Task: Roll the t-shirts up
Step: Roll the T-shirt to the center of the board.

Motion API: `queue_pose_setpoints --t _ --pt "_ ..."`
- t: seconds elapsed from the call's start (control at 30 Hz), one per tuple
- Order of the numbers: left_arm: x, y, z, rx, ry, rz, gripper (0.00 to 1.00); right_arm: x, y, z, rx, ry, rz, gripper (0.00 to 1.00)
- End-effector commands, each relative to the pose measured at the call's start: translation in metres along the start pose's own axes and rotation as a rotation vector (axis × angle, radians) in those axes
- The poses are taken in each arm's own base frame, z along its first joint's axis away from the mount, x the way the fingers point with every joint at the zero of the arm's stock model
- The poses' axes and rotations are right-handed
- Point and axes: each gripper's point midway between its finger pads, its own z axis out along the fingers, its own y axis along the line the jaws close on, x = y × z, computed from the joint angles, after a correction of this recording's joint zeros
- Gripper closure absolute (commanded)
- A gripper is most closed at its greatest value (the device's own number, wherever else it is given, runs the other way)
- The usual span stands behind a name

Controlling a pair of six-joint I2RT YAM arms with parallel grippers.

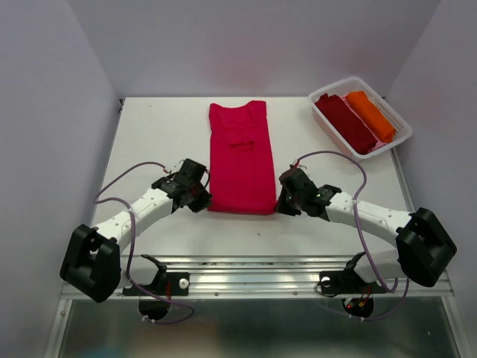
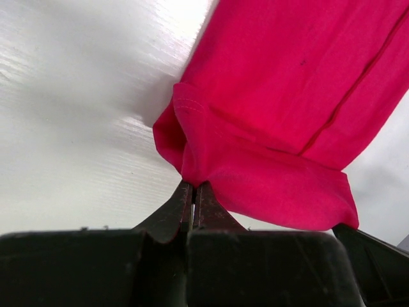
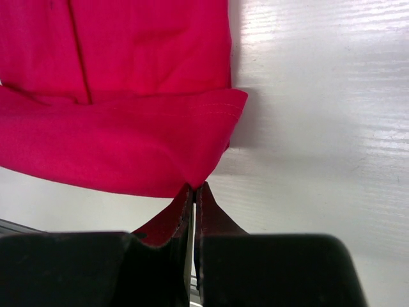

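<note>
A bright crimson-red t-shirt lies folded into a long strip on the white table, its near hem turned up in a small fold. My left gripper is shut on the near left corner of that hem. My right gripper is shut on the near right corner. Both corners are lifted slightly off the table. A dark maroon rolled shirt and an orange rolled shirt lie in a tray at the back right.
The white plastic tray stands at the table's back right corner. White walls close in the table on the left, back and right. A metal rail runs along the near edge.
</note>
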Motion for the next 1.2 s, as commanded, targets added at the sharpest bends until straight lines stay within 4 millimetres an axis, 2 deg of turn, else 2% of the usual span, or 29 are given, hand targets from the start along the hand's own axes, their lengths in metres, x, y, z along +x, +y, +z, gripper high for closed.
queue_pose_setpoints --t 0.0,0.13,0.37,0.47,0.9,1.1,1.17 --pt "-0.02 -0.013 -0.003 0.015 -0.052 0.002 1.0 -0.022 0.007 -0.002 0.006 -0.054 -0.017 0.99" --pt "-0.024 -0.015 -0.003 0.015 -0.061 0.006 1.0 -0.025 0.007 0.001 0.011 -0.052 -0.012 0.99" --pt "-0.029 -0.005 0.003 -0.007 -0.071 -0.006 1.0 -0.025 0.004 0.004 0.03 -0.054 -0.017 0.99" --pt "-0.036 -0.006 0.004 -0.007 -0.088 -0.011 1.0 -0.032 0.005 0.006 0.034 -0.068 -0.014 0.99" --pt "-0.06 -0.031 0.02 0.013 -0.125 -0.004 1.0 -0.052 0.009 0.017 0.041 -0.1 -0.023 0.94" --pt "-0.068 -0.036 0.035 -0.003 -0.122 0.01 1.0 -0.06 0.013 0.026 0.042 -0.114 -0.03 0.9" --pt "-0.072 -0.034 0.039 -0.012 -0.129 0.008 1.0 -0.064 0.015 0.028 0.043 -0.124 -0.033 0.85"
